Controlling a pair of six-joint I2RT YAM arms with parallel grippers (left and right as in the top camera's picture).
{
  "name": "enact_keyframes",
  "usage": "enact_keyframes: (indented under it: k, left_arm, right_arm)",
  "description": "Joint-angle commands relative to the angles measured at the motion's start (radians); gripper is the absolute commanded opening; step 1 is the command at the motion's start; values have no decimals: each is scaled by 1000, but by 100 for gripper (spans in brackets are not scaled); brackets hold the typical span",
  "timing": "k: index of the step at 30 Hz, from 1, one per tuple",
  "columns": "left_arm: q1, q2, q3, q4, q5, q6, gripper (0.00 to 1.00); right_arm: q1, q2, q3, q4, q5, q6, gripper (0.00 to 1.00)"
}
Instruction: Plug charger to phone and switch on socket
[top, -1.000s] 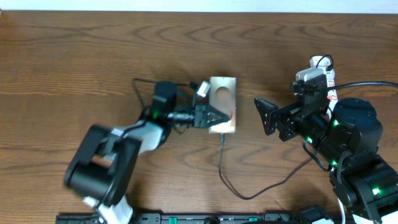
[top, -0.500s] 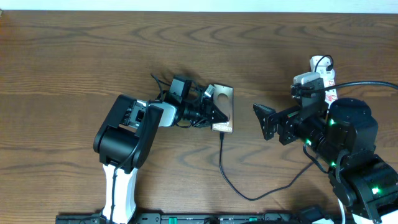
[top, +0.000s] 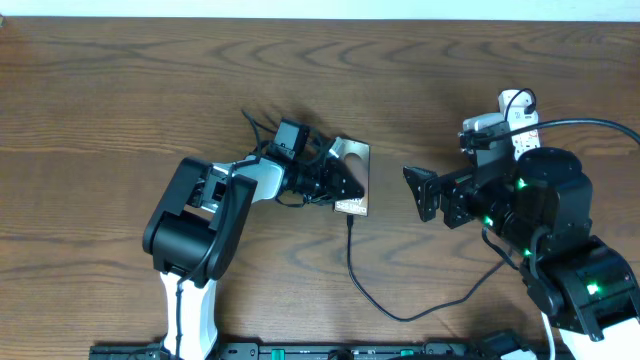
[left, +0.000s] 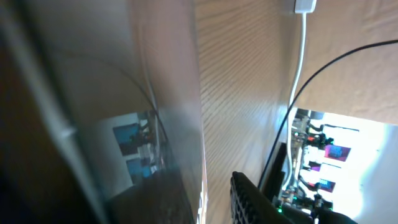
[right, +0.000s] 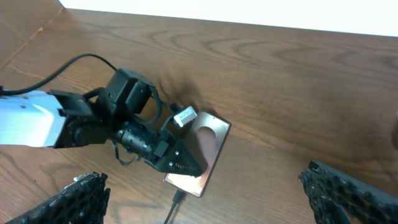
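The left gripper (top: 343, 188) lies low over the left side of the phone (top: 358, 158), its fingers drawn to a narrow point on or just above the silver-grey face. Whether they pinch the phone's edge or merely press on it cannot be told; the left wrist view is blurred by a surface very close to the lens. The likely reason for this pose is to steady the phone so it does not slide while the connector is seated.

The phone lies flat near the middle of the table (top: 150, 80), slightly skewed, with its lower short edge toward the robot. The charger (top: 351, 255) meets that edge; its tip looks seated or at least touching, though the port itself is too small to confirm. From there the black cable runs toward the robot and curves right, slack on the wood.

The right gripper (top: 418, 195) hovers well apart to the right, jaws spread wide and holding nothing, facing the phone. The socket (top: 517, 100) lies behind that arm, partly hidden, so its switch cannot be read. Switching it on is probably the right arm's job.
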Motion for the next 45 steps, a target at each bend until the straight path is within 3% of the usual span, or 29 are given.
enact_keyframes:
  k: [1, 5, 10, 13, 26, 35, 45]
  left_arm:
    - [3, 48, -22, -26, -244, 47, 43]
    - [-2, 48, -22, -29, -286, 38, 61]
    - [-8, 47, -20, -55, -355, -6, 66]
    - [-8, 47, -16, -70, -363, -7, 67]
    - [-86, 47, 129, -346, -648, -29, 68]
    - [-67, 48, 159, -449, -666, -8, 72]
    - [-66, 48, 159, -455, -678, -13, 72]
  right_arm:
    - [-4, 26, 16, -2, 10, 0, 99]
    - [-4, 50, 16, -2, 10, 0, 99]
    - [-4, 68, 16, -3, 6, 0, 99]
    - [-4, 68, 16, -5, 6, 1, 99]
    - [-4, 68, 16, -62, 7, 0, 99]
    - [-4, 68, 16, -75, 7, 0, 99]
    - [-4, 70, 16, -76, 7, 0, 99]
